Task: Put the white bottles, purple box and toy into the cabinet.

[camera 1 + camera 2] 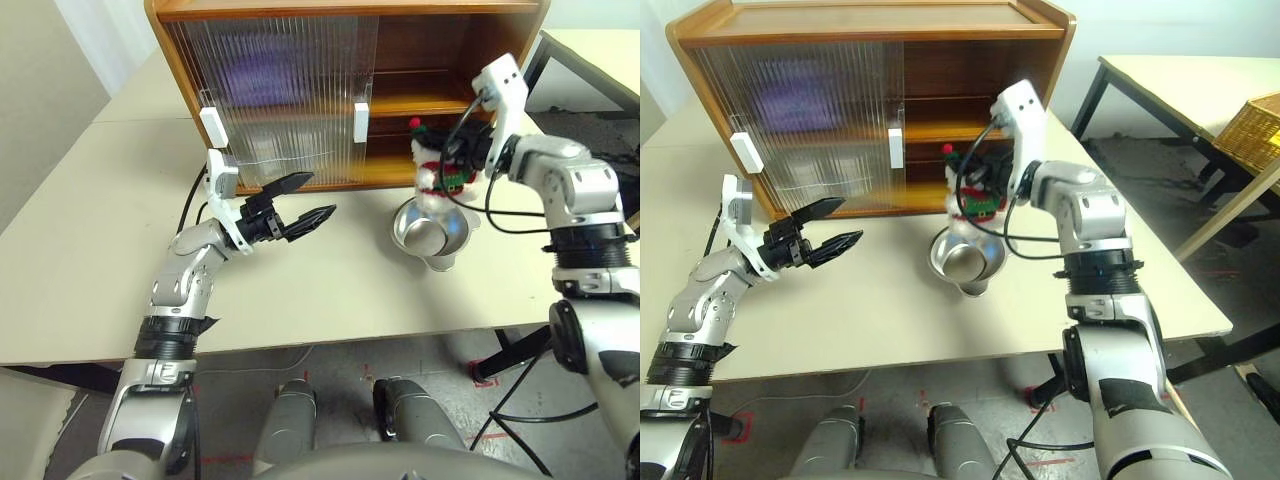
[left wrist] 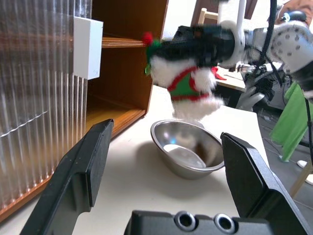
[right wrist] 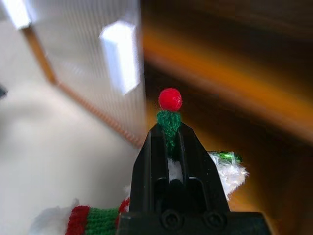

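My right gripper [image 1: 452,152] is shut on the toy [image 1: 436,172], a white plush bear with a red-and-green hat and scarf. The toy hangs above a steel bowl [image 1: 432,235], just in front of the cabinet's [image 1: 350,10] open right side. In the right wrist view the hat's red pompom pokes out between the shut fingers [image 3: 151,147]. A purple shape, the purple box [image 1: 255,75], shows blurred behind the ribbed door on the upper shelf. The white bottles are out of view. My left gripper [image 1: 320,195] stands open and empty over the table, left of the bowl.
Both ribbed sliding doors [image 1: 290,90] with white handles [image 1: 361,121] cover the cabinet's left half. The beige table [image 1: 330,290] runs forward to its front edge. A second table [image 1: 1180,75] and a yellow basket [image 1: 1255,130] stand off to the right.
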